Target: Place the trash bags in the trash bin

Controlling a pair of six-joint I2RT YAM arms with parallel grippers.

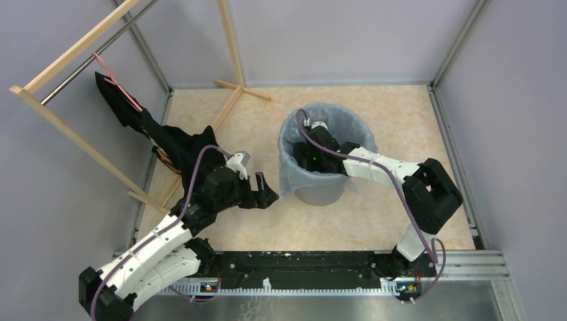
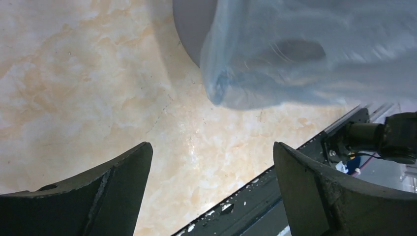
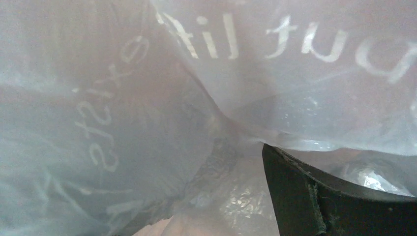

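Observation:
The grey trash bin (image 1: 321,192) stands mid-table, lined with the pale-blue trash bag (image 1: 294,167), whose edge folds over the rim and hangs down the outside. My right gripper (image 1: 314,137) is down inside the bin. In the right wrist view the printed bag film (image 3: 147,98) fills the picture. One finger (image 3: 319,196) shows far to the right; the other is veiled by film, and the jaws stand apart. My left gripper (image 1: 266,189) hovers left of the bin, open and holding nothing. The left wrist view shows the gripper (image 2: 211,162) wide over the tabletop, below the hanging bag (image 2: 295,59) and the bin wall (image 2: 194,29).
A wooden rack (image 1: 73,127) leans at the left with a black cloth (image 1: 154,137) and pink clothes hanger hung on it, just behind my left arm. A black rail (image 1: 301,271) runs along the near edge. Frame posts and walls close the table in.

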